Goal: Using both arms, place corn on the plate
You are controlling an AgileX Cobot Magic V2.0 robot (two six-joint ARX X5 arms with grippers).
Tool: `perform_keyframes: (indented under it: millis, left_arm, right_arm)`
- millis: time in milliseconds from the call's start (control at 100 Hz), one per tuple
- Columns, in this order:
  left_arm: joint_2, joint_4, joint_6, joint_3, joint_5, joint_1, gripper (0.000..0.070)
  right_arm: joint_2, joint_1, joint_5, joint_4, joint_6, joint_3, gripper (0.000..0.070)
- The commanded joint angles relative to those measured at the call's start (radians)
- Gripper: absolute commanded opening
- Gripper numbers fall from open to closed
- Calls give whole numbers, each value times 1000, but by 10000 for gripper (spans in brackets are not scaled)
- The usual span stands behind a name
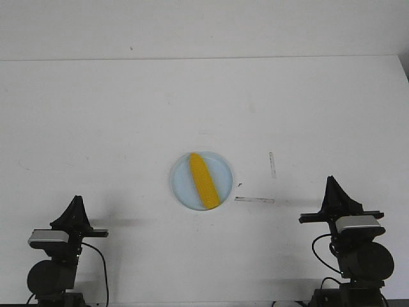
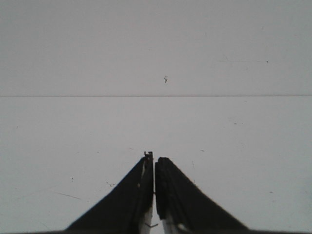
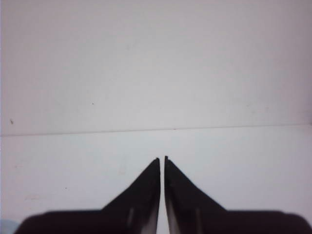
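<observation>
Two arms sit folded at the near edge of my front view, well apart from the plate (image 1: 202, 181), the left gripper (image 1: 77, 201) off to its left and the right gripper (image 1: 333, 181) off to its right. The corn (image 1: 202, 180), smooth and bright yellow with one tapered end, lies diagonally inside that round, shallow, pale blue plate on the matte white surface (image 1: 115, 128). Through the left wrist view I see wedge-shaped black jaws pressed together over bare white. The right wrist view shows the same: pointed black jaws closed, holding nothing.
</observation>
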Motion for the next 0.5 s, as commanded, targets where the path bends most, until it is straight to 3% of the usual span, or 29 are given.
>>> perform_keyframes:
  millis: [0, 490]
  left_arm:
    - [-2, 12, 14, -22, -1, -2, 1]
    - [-2, 12, 14, -22, -1, -2, 1]
  right_arm:
    - [-12, 2, -1, 11, -24, -15, 14]
    - [-242, 15, 18, 10, -35, -216, 14]
